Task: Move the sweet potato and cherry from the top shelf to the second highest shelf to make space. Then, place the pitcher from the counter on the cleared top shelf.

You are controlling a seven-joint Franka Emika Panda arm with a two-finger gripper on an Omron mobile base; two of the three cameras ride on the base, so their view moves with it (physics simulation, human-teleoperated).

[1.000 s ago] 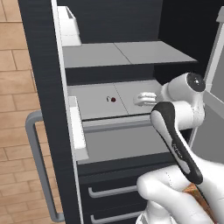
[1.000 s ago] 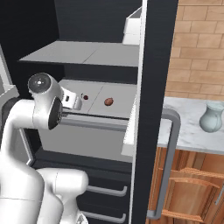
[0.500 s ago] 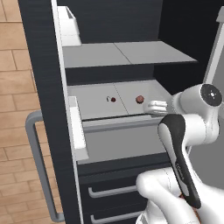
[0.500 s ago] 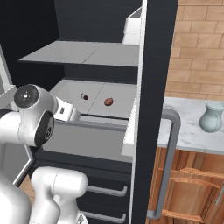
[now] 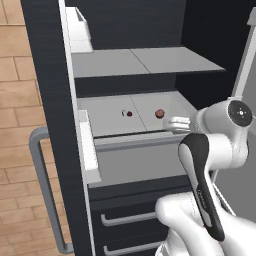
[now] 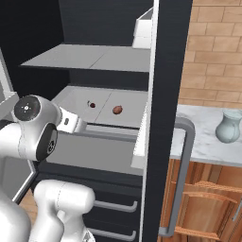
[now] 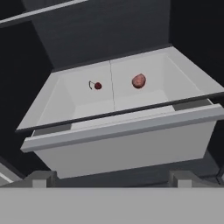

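Ahead of the gripper (image 7: 112,177), the second highest shelf (image 7: 78,109) carries cherry (image 7: 97,86) and sweet potato (image 7: 138,81); its jaws stand wide, empty.

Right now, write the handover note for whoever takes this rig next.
Hand: open, holding nothing, in front of the fridge shelves.
Sweet potato and cherry: both lying apart on the second highest shelf.
Top shelf: nothing on it in the base views.
Pitcher: upright on the counter, right of the fridge.
Done: both foods are on the lower shelf.
Left: fetch the pitcher and set it on the top shelf.
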